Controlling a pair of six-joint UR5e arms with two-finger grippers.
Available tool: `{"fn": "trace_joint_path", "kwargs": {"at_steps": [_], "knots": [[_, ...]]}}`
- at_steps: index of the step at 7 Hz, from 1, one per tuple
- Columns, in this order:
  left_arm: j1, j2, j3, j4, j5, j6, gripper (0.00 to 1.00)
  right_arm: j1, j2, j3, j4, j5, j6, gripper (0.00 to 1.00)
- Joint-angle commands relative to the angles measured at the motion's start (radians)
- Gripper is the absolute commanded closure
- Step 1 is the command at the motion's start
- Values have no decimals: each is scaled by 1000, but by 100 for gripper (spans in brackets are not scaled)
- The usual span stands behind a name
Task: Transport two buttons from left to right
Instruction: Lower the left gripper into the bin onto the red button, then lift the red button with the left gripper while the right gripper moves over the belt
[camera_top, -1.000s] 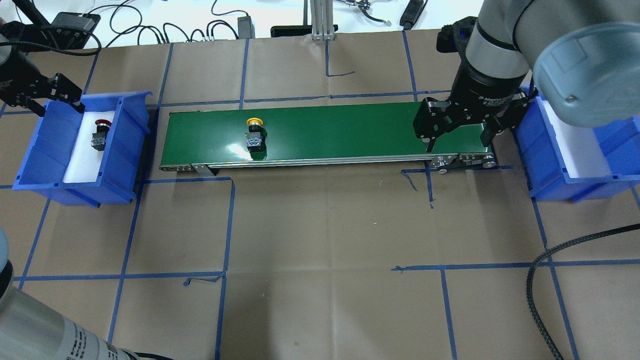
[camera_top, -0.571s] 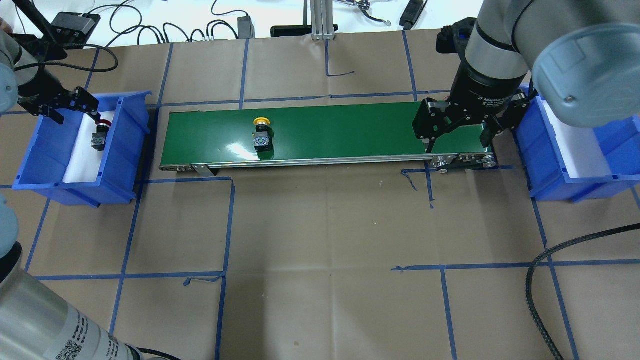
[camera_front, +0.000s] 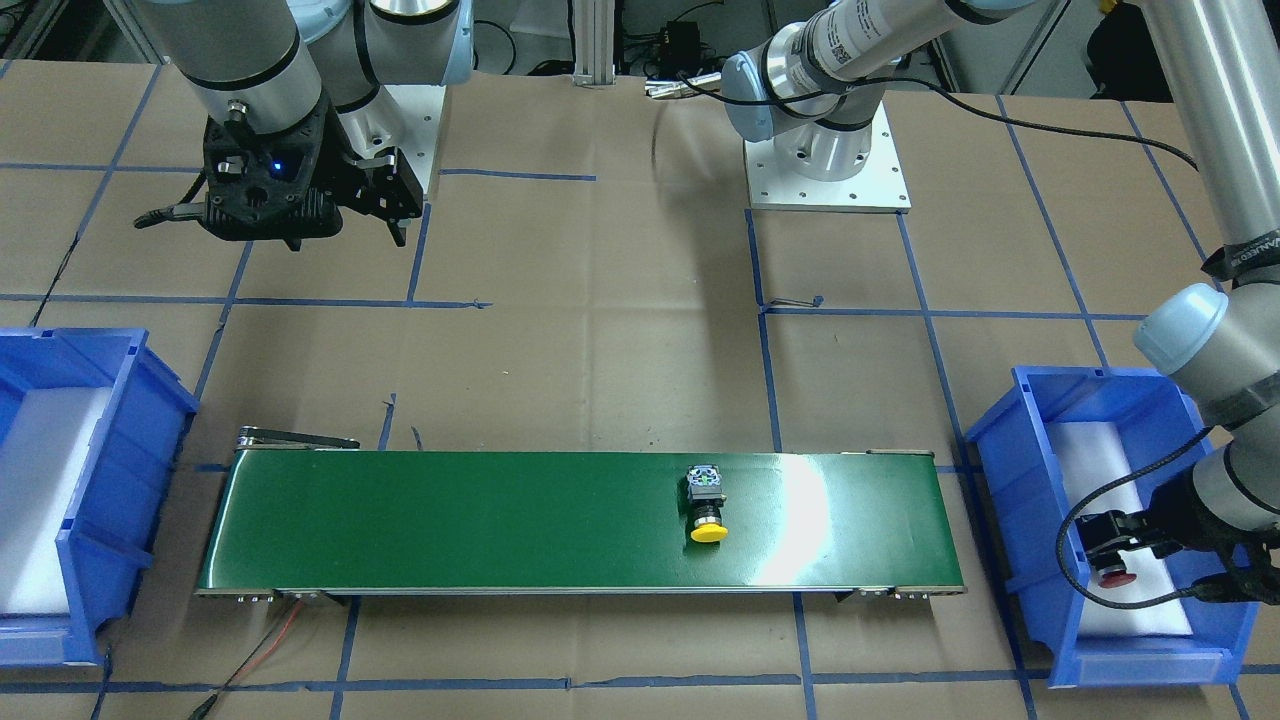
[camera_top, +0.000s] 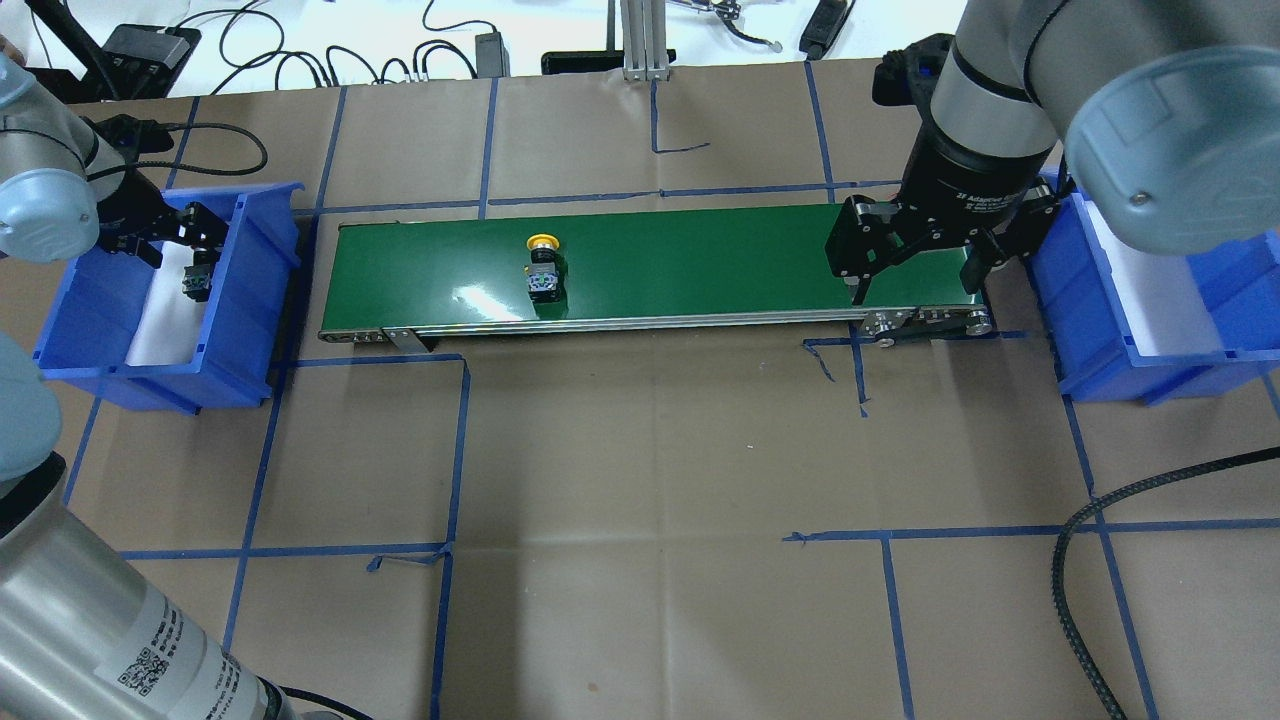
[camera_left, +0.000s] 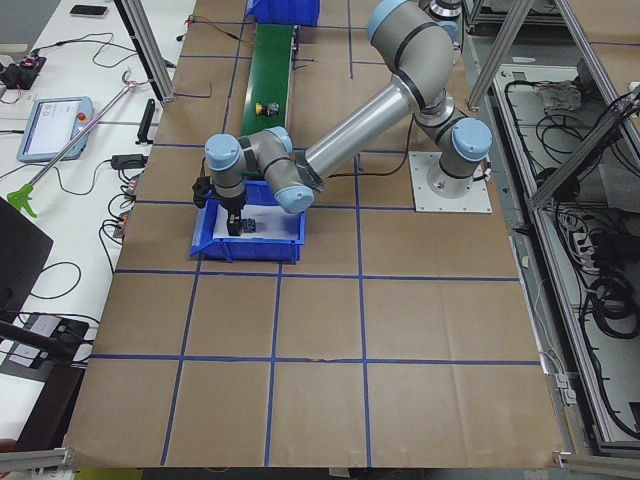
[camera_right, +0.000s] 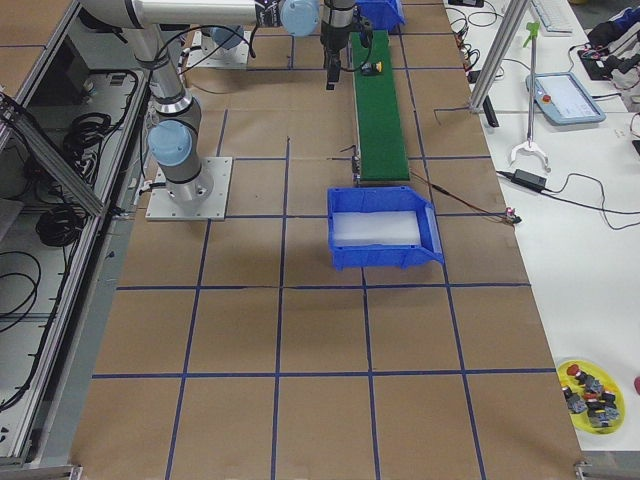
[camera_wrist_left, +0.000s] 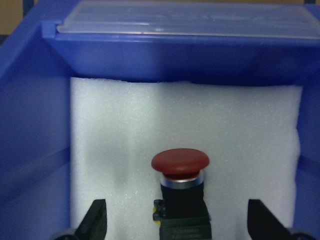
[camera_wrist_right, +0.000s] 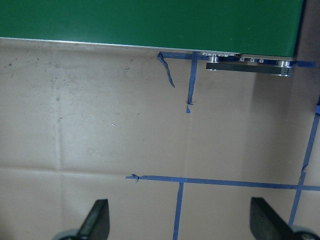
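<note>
1. In the lower corners of the left wrist view: the fingers (camera_wrist_left: 96, 221) of the left gripper (camera_wrist_left: 177, 225), spread wide and released, clasping nothing.
2. Between those fingers, touching neither: the red button (camera_wrist_left: 180, 167), lying on white foam (camera_wrist_left: 120, 130), cap toward the top of the frame, black barrel toward the bottom edge.
3. Around the foam: the walls of the left blue bin (camera_wrist_left: 30, 130), at the left edge of the overhead view.
4. Just right of that bin in the overhead view: a green conveyor belt (camera_top: 700, 255), with the yellow button (camera_top: 542, 262) lying on its left half, cap toward the top of the frame, contact block toward the bottom.
5. Over the table beside the belt's right end: the right gripper (camera_top: 915, 278), likewise spread open and grasping nothing, with brown paper (camera_wrist_right: 100, 125) and blue tape (camera_wrist_right: 225, 183) beneath it in its wrist view.
6. Far right of the overhead view, just beside the belt's end: the right blue bin (camera_top: 1095, 330), foam-lined.
</note>
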Motion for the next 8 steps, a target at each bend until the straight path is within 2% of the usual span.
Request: {"fn": "trace_joint_path", "kwargs": {"at_steps": [1,2,3,5,6,7,8], "knots": [[1,-9,-17,10,-2,-1,1,0,5,-1,-15,0,-1,0],[3,-9,-17,10,-3,2,19,0,8,-1,-15,0,0,0],[3,-9,-15,10,-3,5,41,0,7,-3,-16,0,0,0],[3,-6,-14,10,-3,9,73,0,7,-1,-18,0,0,0],[4,2,-8,9,-3,13,81,0,5,-4,-18,0,0,0],[4,12,14,-8,0,16,83,0,7,2,-50,2,0,0],[7,22,15,-10,1,22,83,2,14,11,-134,21,-1,0]]}}
